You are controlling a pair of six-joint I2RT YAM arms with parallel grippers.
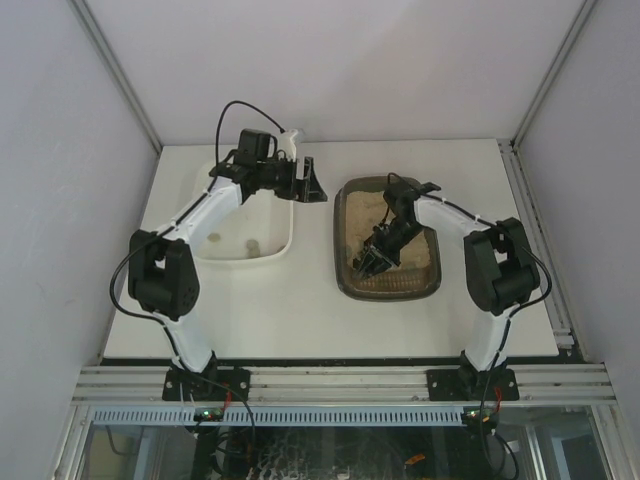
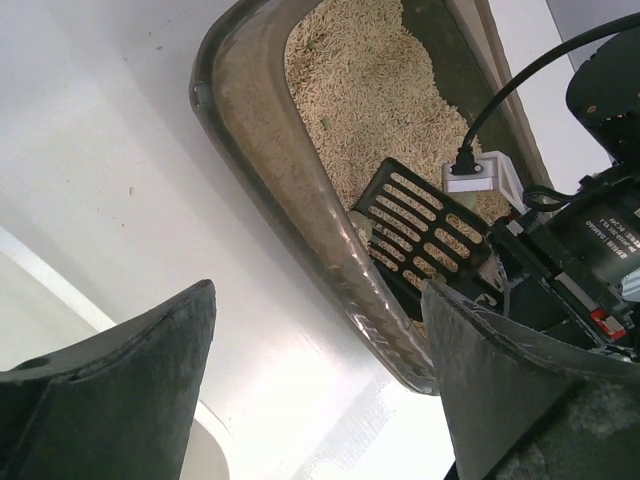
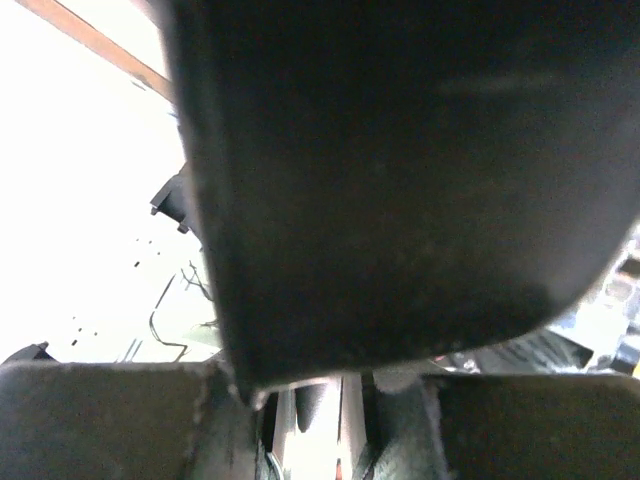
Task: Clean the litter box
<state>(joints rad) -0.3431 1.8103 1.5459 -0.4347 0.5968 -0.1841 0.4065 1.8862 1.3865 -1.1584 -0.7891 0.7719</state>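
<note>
Litter box [image 1: 389, 294]: stood right of centre on worktop [image 1: 300, 320]. Scoop [image 2: 420, 225]: sat in its litter, right gripper [image 1: 368, 262] fingers clamped on it. Left gripper [image 1: 312, 183]: fingers apart, empty, between tub [image 1: 287, 238] and box. Sifting judged well under way; some clumps already in tub.

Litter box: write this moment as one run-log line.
right gripper: shut on scoop, in litter box | left gripper: open, empty | white tub: beside box

Top view evenly lit, soft shadows; left wrist sharp, glare; right wrist overexposed, blurred.
</note>
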